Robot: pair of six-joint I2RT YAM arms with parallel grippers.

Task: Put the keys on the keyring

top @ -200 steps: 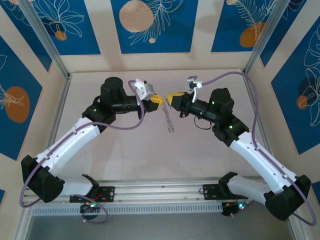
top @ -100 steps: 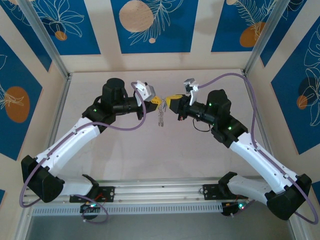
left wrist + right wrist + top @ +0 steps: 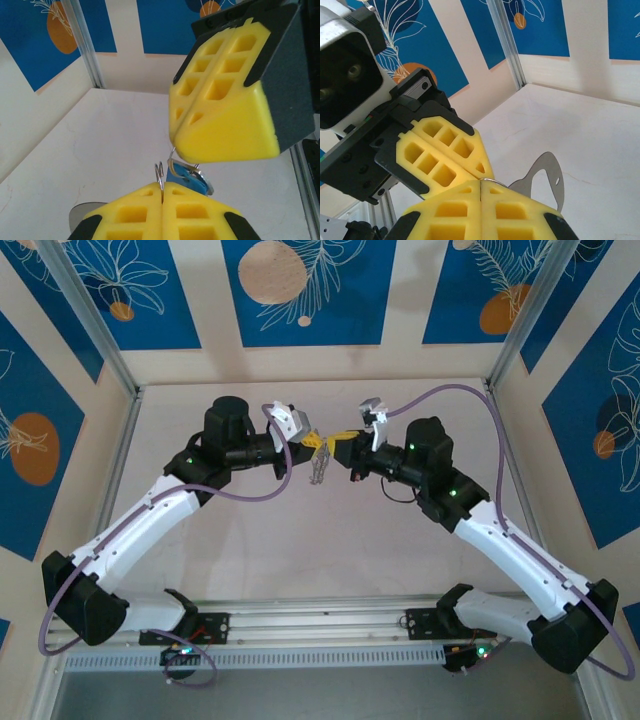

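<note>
Pale tabletop [image 3: 300, 540], blue-and-beige patterned walls around. Both arms met mid-table, tips raised off surface. Left gripper [image 3: 162, 195]: yellow fingers closed, pinching silvery wire ring of flat grey keyring [image 3: 318, 470]; tag hung below tips, clear of table. Right gripper [image 3: 480, 187]: fingers closed, tip near left's. Tiny blue-headed key [image 3: 187, 180] sat just under right tip, against ring; whether pinched, couldn't tell.

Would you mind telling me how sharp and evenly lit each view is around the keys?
Top external: soft, even light, faint arm shadows on the table, the keyring too small to resolve. Left wrist: the key is fairly sharp, the left gripper's fingers up close slightly soft. Right wrist: bright, no harsh glare on the wall panels.
</note>
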